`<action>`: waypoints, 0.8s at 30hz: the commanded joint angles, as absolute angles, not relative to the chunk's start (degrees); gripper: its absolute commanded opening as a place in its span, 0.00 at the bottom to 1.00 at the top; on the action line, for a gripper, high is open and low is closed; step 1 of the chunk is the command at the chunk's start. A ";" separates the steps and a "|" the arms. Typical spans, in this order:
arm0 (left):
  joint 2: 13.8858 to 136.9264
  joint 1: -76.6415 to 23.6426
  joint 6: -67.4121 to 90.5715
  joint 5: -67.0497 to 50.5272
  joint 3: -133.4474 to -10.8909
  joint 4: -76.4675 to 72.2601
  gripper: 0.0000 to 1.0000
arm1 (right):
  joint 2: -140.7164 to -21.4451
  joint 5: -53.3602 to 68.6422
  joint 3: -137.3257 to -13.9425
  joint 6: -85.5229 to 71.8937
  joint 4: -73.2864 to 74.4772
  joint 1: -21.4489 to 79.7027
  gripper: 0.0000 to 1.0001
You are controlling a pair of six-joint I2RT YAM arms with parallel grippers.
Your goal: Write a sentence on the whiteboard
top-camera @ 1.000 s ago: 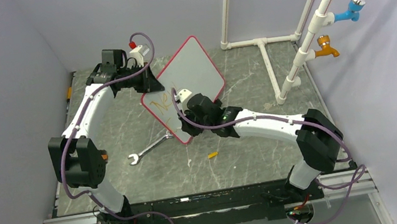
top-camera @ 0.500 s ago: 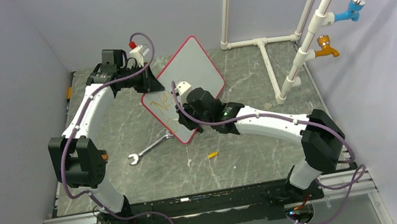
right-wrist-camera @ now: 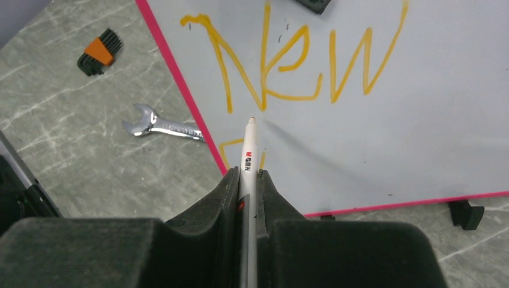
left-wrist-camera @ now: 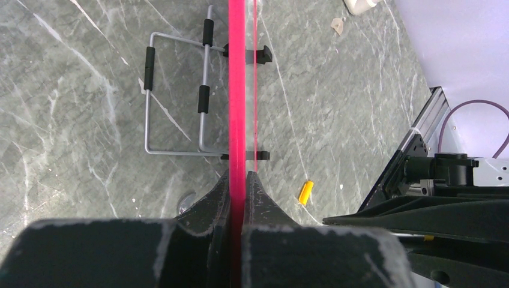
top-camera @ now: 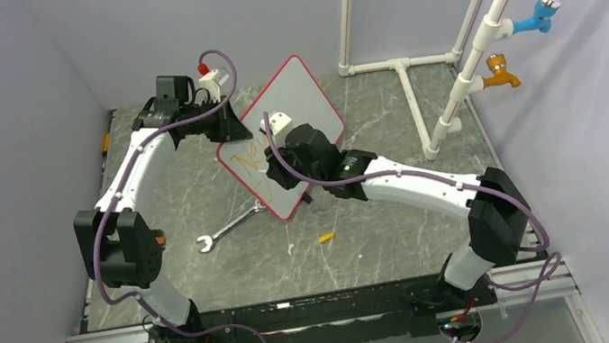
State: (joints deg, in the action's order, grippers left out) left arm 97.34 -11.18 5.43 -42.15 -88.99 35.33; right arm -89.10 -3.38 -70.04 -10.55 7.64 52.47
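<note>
- Red-framed, flat, rectangular whiteboard (top-camera: 301,99) stands propped at a slant toward 12 o'clock on the grey marbled bench (top-camera: 207,277). I judge it light, stiff and slick-faced, likely to skid or tip under pen pressure, so the thin frame edge is the best place to take hold.
- The left claw (left-wrist-camera: 238,180) is clamped tight on that red frame, at the board's 10 o'clock edge in the top view.
- The right claw (right-wrist-camera: 248,177) is closed around a slim white marker pen (right-wrist-camera: 249,144). Its tip is at 6 o'clock from the orange handwritten sentence (right-wrist-camera: 288,60), so far "NeW". I cannot tell whether the tip touches the board.
- Counted:
  - one board
  - one marker
  - two claws
  - one steel spanner (right-wrist-camera: 159,127), at 7 o'clock from the board
  - one small orange cap (top-camera: 326,237), at 6 o'clock
  - one black hex-key set (right-wrist-camera: 101,52)
  - one grey wire stand (left-wrist-camera: 174,90)
</note>
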 commanded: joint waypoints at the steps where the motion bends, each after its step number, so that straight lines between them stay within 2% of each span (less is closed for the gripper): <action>1: 96.65 -12.13 2.92 -41.39 -87.97 35.50 0.00 | -90.52 -5.55 -73.33 -10.44 6.24 51.74 0.00; 9: 96.60 -12.13 2.90 -41.45 -87.99 35.60 0.00 | -91.61 -5.02 -71.36 -11.34 5.86 51.41 0.00; 24: 96.52 -12.13 3.05 -41.83 -87.98 35.42 0.00 | -88.11 -4.37 -58.03 -15.71 3.88 51.42 0.00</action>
State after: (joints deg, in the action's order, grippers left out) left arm 97.34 -11.07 5.43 -42.19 -88.92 35.31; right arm -90.21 -4.23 -59.27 -13.67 6.90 51.51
